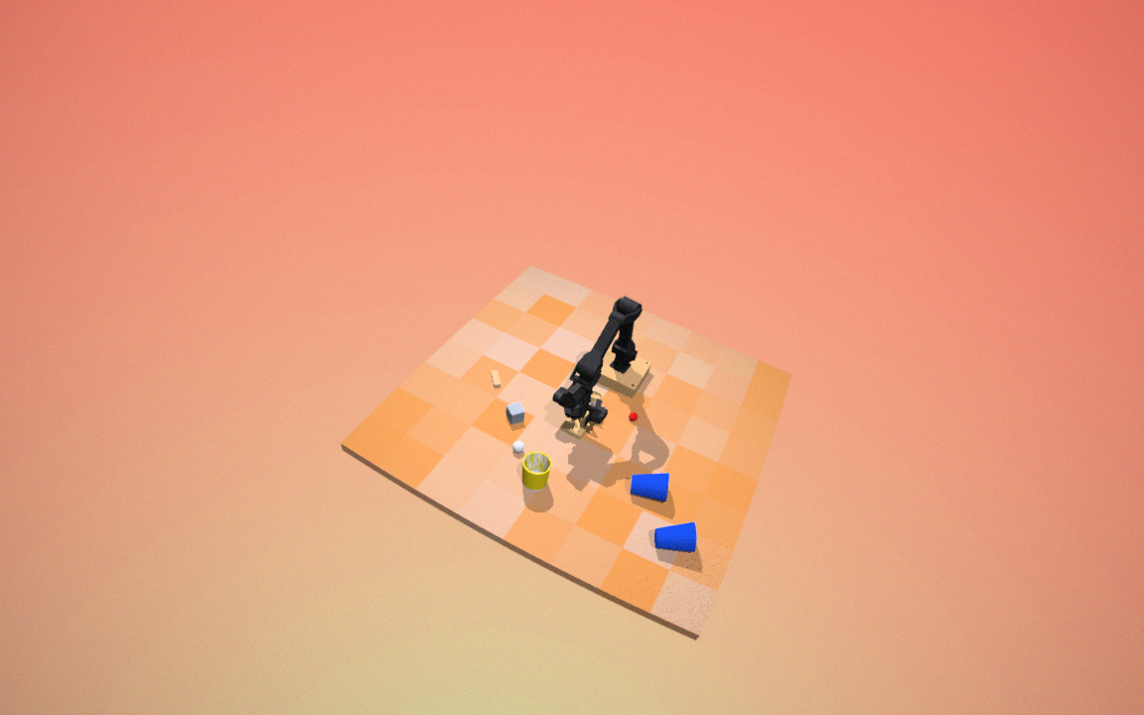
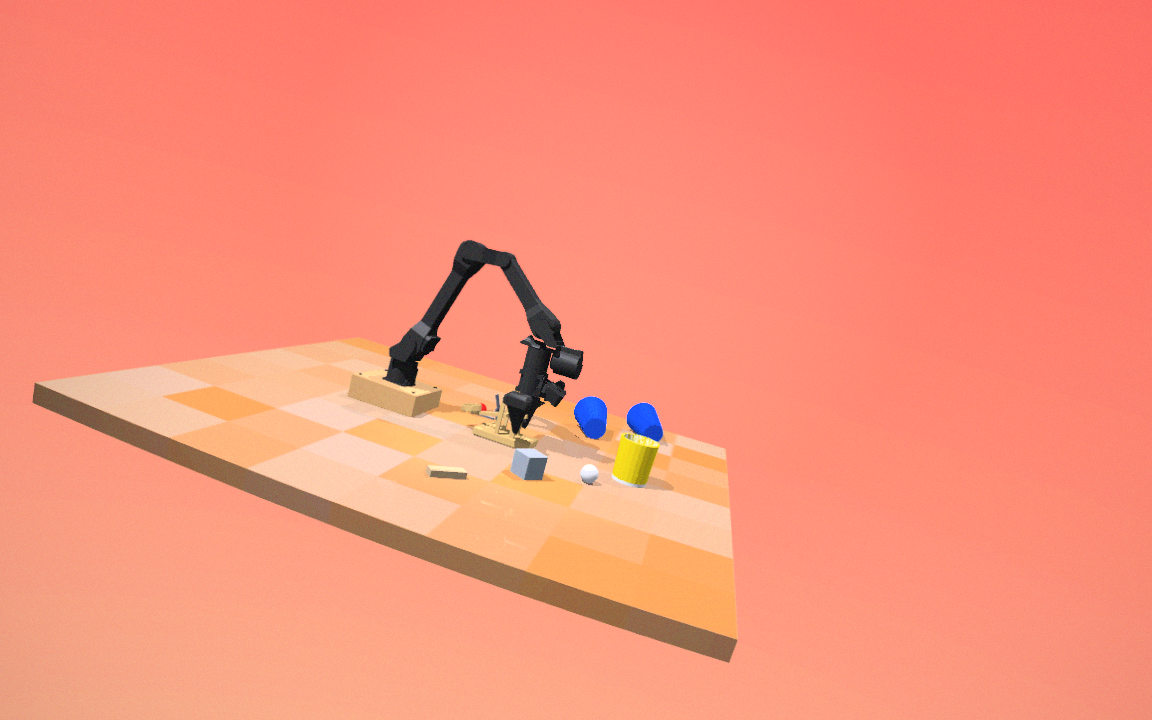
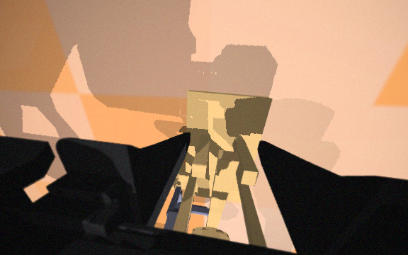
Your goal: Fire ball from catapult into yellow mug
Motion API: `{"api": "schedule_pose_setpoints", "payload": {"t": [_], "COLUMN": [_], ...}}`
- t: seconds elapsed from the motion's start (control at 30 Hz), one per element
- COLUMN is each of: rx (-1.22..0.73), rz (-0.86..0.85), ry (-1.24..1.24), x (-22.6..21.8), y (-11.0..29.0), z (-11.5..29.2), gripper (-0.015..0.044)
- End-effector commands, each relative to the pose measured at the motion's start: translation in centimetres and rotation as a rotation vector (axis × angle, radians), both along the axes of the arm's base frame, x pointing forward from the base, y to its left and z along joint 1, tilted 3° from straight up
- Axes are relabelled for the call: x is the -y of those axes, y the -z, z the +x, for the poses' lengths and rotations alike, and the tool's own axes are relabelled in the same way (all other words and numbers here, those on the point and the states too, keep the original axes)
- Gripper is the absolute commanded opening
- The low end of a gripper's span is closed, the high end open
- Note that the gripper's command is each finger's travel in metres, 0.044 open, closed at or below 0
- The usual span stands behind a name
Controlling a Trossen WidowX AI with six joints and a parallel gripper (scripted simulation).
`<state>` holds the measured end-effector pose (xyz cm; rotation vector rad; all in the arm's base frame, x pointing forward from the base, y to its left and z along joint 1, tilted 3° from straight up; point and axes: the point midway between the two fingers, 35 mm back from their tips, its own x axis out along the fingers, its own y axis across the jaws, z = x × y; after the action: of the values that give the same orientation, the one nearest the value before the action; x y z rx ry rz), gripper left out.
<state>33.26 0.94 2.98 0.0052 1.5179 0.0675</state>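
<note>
The wooden catapult (image 1: 577,433) (image 2: 492,436) (image 3: 197,111) stands on the checkered board. My gripper (image 1: 583,425) (image 2: 517,429) (image 3: 223,140) points down over it, fingers open and on either side of its upright frame. In the wrist view gaps show between the fingertips and the frame posts. A red ball (image 1: 633,416) (image 2: 482,407) lies on the board beside the catapult, towards the robot base. A white ball (image 1: 518,446) (image 2: 589,473) lies close to the yellow mug (image 1: 536,476) (image 2: 635,460), which stands upright. The arm hides part of the catapult in the top and exterior views.
A grey-blue cube (image 1: 515,412) (image 2: 528,464) and a small tan block (image 1: 496,378) (image 2: 446,471) lie on the white ball's side. Two blue cups (image 1: 649,486) (image 1: 675,536) (image 2: 590,417) (image 2: 644,420) lie on their sides beyond the catapult. The arm's wooden base (image 1: 625,378) (image 2: 394,396) stands behind.
</note>
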Motion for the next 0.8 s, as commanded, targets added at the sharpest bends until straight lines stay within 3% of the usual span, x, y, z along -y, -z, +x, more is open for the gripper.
{"api": "schedule_pose_setpoints", "payload": {"t": [0.0,0.1,0.33,0.43,0.77], "rx": [-0.001,-0.001,-0.001,0.0,-0.002], "rz": [0.0,0.0,0.0,0.001,0.0], "ry": [0.0,0.0,0.0,0.0,0.001], "x": [0.0,0.0,0.0,0.2,0.2], "y": [0.0,0.0,-0.3,-3.9,-4.3], "z": [0.0,0.0,0.0,-0.1,0.0], "gripper": [0.023,0.0151,0.0085,0.0006,0.0]}}
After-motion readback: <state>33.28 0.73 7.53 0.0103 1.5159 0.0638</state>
